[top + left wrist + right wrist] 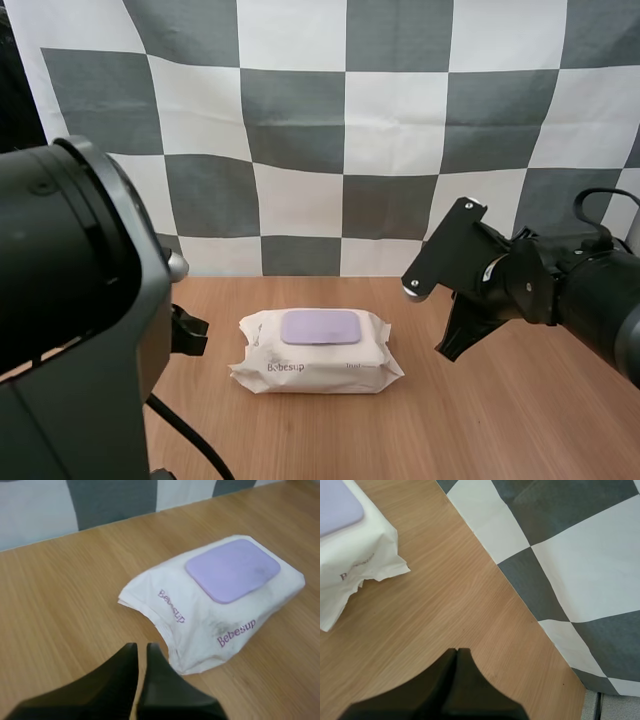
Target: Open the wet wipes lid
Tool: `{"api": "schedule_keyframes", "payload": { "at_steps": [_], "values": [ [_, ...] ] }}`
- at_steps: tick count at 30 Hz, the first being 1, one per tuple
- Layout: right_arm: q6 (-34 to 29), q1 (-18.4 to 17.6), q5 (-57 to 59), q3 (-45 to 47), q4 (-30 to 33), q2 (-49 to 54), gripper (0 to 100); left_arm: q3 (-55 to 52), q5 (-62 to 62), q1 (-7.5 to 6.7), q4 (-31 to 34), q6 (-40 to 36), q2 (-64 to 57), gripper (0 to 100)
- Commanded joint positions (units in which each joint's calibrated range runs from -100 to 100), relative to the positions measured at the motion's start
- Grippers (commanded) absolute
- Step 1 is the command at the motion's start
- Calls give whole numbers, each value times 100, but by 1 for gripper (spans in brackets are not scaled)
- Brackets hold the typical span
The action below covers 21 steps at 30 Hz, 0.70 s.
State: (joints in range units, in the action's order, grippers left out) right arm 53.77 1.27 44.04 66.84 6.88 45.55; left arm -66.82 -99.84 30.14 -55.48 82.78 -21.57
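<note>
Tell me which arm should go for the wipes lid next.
Left, probably. The left hand sits by a corner of the wet wipes pack, its purple lid in plain sight ahead. The right hand points at bare table beside the pack.

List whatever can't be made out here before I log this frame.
High view: my left arm hides the table left of the wet wipes pack; the print beside "Bebesup" is too small.
Right wrist view: the frame edge cuts off most of the pack and lid.
All views: which lid edge lifts; no tab visible.
</note>
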Motion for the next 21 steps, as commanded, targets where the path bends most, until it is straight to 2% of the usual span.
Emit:
{"api": "schedule_keyframes", "payload": {
  "at_steps": [1,5,7,10,16,21],
  "values": [
    [-2,-2,8,9,-10,-2,0,-43,-16,-217,7,82,4,36],
    [-2,-2,8,9,-106,-2,0,-213,-16,-515,7,82,14,56],
    [-2,-2,8,9,-117,-2,0,-310,-16,-667,18,82,14,60],
    [-2,-2,8,9,-117,-2,0,-383,375,-841,6,82,14,60],
    [-2,-2,8,9,-117,-2,0,-397,1124,-1014,29,60,14,60],
    [-2,-2,8,9,-117,-2,0,-397,1223,-1021,-132,60,141,64]
  ]
}}
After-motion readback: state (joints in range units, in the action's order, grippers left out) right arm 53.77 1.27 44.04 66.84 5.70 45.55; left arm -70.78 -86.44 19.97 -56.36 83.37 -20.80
